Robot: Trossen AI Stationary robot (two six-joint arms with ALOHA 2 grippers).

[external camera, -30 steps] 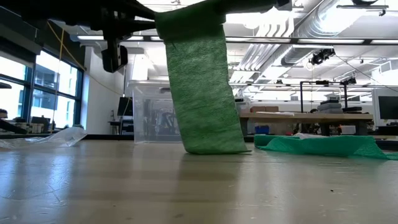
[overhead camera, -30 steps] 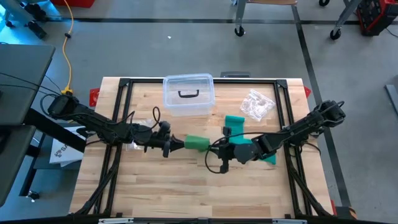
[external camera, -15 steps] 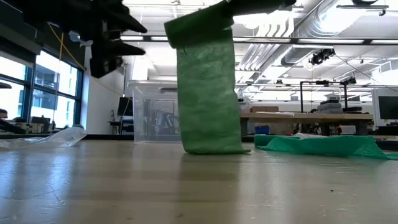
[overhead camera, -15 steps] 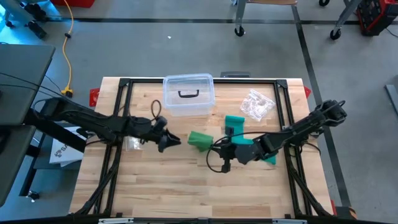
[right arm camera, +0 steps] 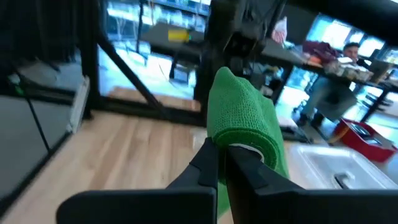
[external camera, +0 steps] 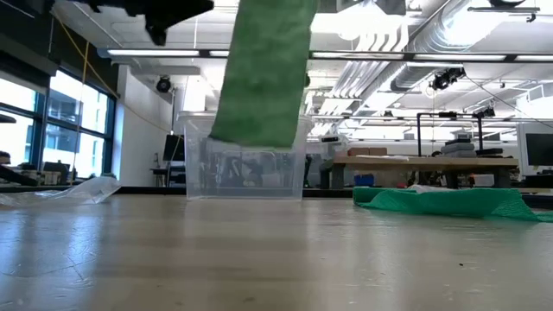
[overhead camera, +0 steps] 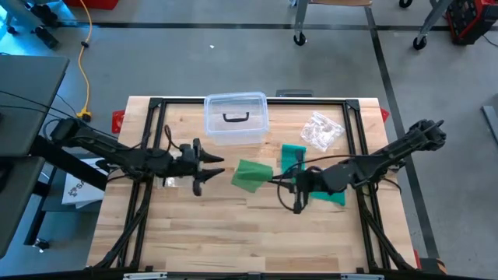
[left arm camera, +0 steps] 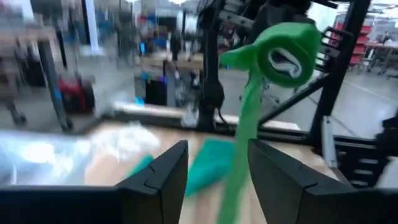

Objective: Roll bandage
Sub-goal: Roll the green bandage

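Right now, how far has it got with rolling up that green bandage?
Partly done: a small roll is already wound and pinched in the shut right gripper. In hand: the roll's loose green tail hangs off the table, while the left gripper waits open beside it. Left: winding that tail.

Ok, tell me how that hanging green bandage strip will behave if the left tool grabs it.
Probably floppy: the green bandage strip hangs limp, clear of the table, from the roll that the shut right tool holds. It likely sways and stretches when tugged. The open left tool may need a firm pinch on the thin fabric.
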